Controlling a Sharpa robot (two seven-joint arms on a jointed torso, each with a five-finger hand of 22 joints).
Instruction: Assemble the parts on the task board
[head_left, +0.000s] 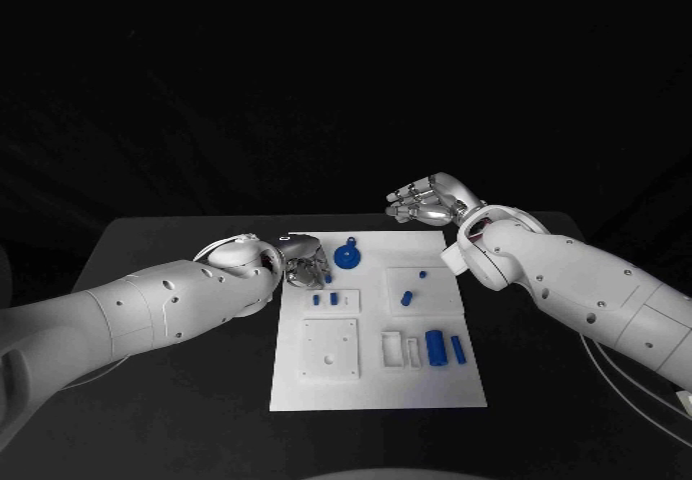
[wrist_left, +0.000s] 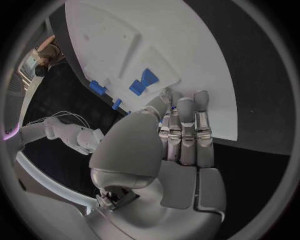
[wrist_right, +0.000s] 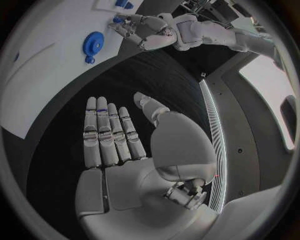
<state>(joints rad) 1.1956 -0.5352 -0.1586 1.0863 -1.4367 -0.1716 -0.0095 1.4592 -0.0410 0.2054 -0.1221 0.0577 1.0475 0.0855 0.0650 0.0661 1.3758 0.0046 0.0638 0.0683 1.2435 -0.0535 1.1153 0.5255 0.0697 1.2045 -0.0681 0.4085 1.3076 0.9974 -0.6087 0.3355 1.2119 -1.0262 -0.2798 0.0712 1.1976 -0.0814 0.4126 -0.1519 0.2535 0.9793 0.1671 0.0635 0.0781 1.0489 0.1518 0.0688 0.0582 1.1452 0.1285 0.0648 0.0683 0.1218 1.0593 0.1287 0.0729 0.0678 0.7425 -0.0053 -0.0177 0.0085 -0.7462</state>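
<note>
The flat white rectangular task board lies in the middle of the black worktop, its long axis running away from the robot. Using the round blue disc-shaped part near the board's far edge as the landmark, the left hand sits just beside it, over the board's far left corner and close above the surface. The pair of small blue upright pieces stands just nearer the robot than the disc and just beside that hand, on the robot's side of it.

In the left wrist view the left hand has its fingers straight and lying side by side, pointing toward the board's edge with a small blue piece between them and the thumb; whether the fingertips touch the board I cannot tell.

The right hand hangs beyond the disc, off the board's far right corner and over bare worktop. In its own wrist view the right hand is flat, fingers extended, holding nothing.

The long blue blocks lie on the board well apart from the disc, toward the robot and closer to the right arm.

By my judgement, the left hand is much nearer the disc and the small upright pieces, so a pick there falls to it.
</note>
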